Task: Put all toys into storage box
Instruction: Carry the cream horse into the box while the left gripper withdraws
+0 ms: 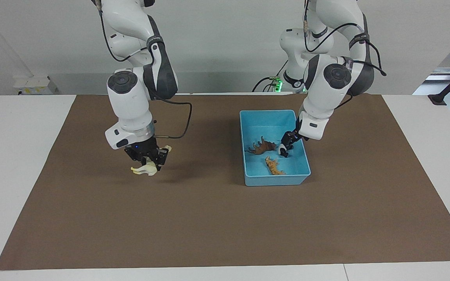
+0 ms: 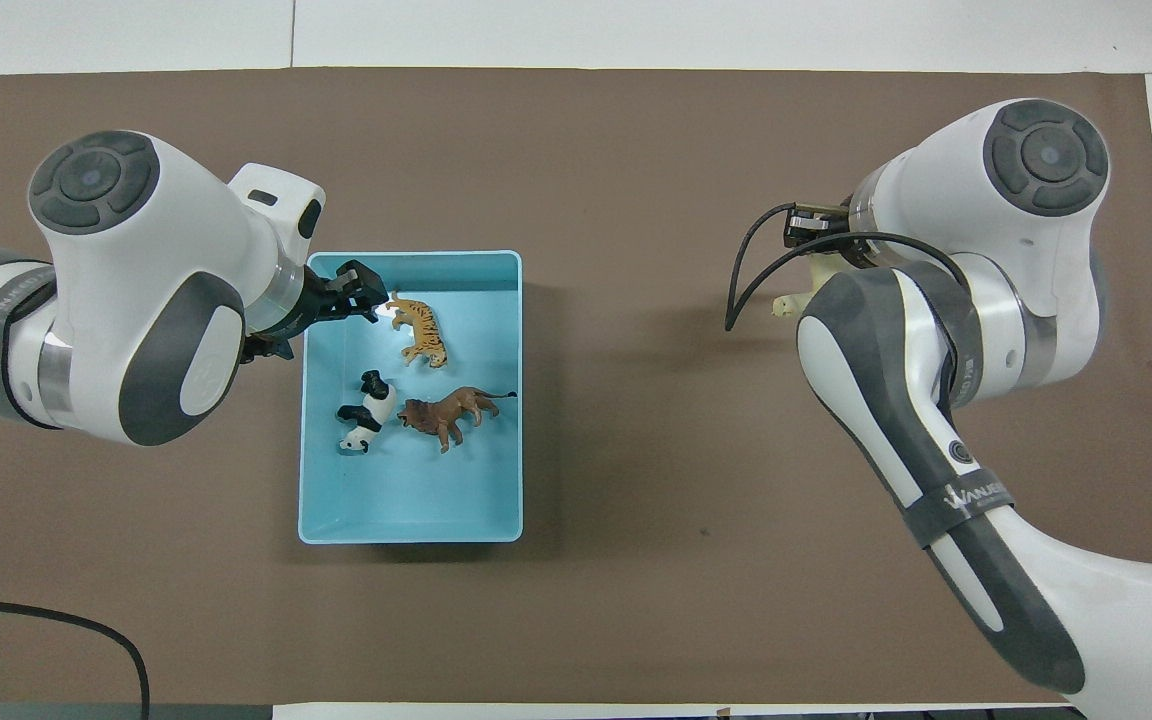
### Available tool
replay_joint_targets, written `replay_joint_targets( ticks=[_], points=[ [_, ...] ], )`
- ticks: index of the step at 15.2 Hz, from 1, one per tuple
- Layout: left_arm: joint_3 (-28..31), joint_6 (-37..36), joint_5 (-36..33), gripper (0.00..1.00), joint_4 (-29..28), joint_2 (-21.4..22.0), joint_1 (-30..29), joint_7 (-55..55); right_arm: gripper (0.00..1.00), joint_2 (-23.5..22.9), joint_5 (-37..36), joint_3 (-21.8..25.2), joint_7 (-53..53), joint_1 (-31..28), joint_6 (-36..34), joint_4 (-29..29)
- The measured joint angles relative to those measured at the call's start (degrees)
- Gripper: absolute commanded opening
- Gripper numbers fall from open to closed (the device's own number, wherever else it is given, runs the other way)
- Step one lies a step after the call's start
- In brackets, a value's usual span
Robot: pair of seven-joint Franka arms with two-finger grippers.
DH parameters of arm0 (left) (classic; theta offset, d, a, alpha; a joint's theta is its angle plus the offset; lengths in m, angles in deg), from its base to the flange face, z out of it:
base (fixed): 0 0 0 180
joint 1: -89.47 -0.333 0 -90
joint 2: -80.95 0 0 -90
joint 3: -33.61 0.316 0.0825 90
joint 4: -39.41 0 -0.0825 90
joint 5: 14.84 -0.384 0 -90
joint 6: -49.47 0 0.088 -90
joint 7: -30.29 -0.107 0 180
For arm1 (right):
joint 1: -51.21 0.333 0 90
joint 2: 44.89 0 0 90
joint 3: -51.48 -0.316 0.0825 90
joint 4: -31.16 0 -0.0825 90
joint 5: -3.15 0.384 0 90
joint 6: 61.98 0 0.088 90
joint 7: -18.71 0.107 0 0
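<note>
Hard plastic, light and slick: the cream camel (image 1: 145, 169) hangs gripped in the right pincer (image 1: 149, 161) above the desk (image 1: 209, 218); hold its torso. Left pincer (image 2: 356, 292) gapes over the storage box (image 2: 506, 520), panda (image 2: 366, 412) inside

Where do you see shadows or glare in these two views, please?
Facing view: a soft dark shadow lies on the brown mat under the right gripper and the cream-white toy animal it grips. Overhead view: a broad faint shadow lies on the mat beside the storage box, and a small bright glint sits by the tiger near the open left gripper.
</note>
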Motion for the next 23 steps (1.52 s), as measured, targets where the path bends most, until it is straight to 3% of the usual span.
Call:
replay_joint_targets(
  ticks=[4,8,11,15,19,23],
  points=[
    [1.4,-7.8,0.0,1.0,6.7,0.9,-1.0,-7.8,0.0,-3.2,7.8,-0.7,5.6,0.7,-8.8,-14.2],
    [3.6,-19.5,-1.2,1.0,14.7,2.3,-5.2,-21.2,0.0,-8.5,15.1,-1.6,16.1,3.3,-8.9,-24.6],
    [2.6,-23.6,-1.5,1.0,17.9,3.0,-9.5,-30.6,0.0,-10.6,19.9,-2.2,25.3,8.8,-1.3,-26.8],
    [2.1,-24.4,-1.6,1.0,17.8,3.2,-10.5,-32.5,0.0,-12.5,20.1,-2.4,34.7,16.1,3.9,-27.0],
    [2.0,-24.7,-1.6,1.0,17.2,5.5,-12.1,-35.4,0.0,-20.2,20.1,-2.5,37.3,21.0,14.0,-27.0],
    [1.8,-24.7,-1.6,1.0,16.4,7.2,-12.3,-35.9,0.0,-25.4,20.1,-2.5,37.8,23.4,18.1,-27.7]
  ],
)
